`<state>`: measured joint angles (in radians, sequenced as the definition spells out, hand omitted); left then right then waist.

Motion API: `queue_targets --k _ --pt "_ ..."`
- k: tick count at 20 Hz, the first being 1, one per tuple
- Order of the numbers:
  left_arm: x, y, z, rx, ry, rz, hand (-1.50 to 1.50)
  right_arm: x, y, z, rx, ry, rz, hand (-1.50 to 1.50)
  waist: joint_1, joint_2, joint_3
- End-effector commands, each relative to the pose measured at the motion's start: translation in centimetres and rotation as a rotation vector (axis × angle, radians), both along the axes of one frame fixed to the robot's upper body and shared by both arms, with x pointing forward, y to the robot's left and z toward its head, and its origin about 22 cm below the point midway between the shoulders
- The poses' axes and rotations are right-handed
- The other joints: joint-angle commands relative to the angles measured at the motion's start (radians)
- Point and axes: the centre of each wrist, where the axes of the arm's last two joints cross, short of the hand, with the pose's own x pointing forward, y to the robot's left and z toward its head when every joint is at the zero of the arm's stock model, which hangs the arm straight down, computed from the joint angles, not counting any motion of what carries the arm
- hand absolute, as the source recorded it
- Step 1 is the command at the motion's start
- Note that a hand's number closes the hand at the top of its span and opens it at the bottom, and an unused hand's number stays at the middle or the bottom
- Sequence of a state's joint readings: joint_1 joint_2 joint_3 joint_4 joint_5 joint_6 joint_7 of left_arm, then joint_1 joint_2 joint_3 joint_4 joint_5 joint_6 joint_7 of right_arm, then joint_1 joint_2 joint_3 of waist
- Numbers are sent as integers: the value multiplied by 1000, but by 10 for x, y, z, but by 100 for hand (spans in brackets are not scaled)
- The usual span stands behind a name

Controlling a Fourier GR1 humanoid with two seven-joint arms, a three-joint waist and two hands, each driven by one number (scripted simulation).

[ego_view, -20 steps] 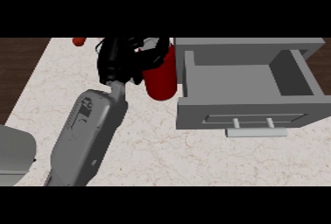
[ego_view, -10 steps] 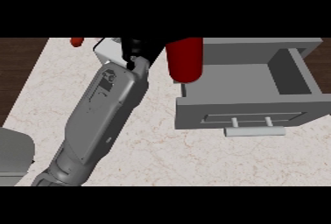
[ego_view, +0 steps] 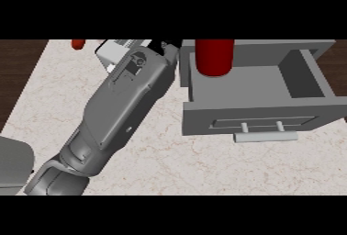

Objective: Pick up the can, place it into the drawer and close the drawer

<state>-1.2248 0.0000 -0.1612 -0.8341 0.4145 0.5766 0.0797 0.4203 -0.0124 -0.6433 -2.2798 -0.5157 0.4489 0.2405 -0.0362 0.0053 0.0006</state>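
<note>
Reaching up from the lower left, one grey forearm [ego_view: 119,114] runs diagonally across the pale marbled surface [ego_view: 203,170], and its hand [ego_view: 166,48] is almost entirely lost at the top edge: only a sliver of black shows beside the wrist, so whether the fingers are curled or straight I cannot tell. Which arm this is cannot be made out from this view either (it comes in at the left, that much is plain). Just right of that black sliver stands the red can [ego_view: 215,56], its top cut off by the upper edge, its lower part showing over the back left corner of the open grey drawer [ego_view: 251,94]; whether it rests on the drawer floor or hangs above it is unclear. The drawer's front face carries a pale handle [ego_view: 265,136]. A small red object [ego_view: 79,43] peeks in at the top left, mostly cropped. A grey shape [ego_view: 13,167] sits at the lower-left corner, cut off.
</note>
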Motion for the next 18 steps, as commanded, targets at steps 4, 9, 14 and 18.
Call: queue_targets --k 4,9,14,18 --pt "1 -25 7 1 14 -11 150 1 -3 6 -21 -12 1 -150 -17 1 0" --pt "5 -32 3 38 25 5 150 -7 1 5 -12 -9 20 -150 -35 3 1" --pt "8 -36 -1 53 62 26 150 7 9 26 -11 -25 19 -150 -37 7 1" --pt "8 -32 -25 73 79 29 150 -5 -1 18 -10 0 8 -150 -46 7 1"
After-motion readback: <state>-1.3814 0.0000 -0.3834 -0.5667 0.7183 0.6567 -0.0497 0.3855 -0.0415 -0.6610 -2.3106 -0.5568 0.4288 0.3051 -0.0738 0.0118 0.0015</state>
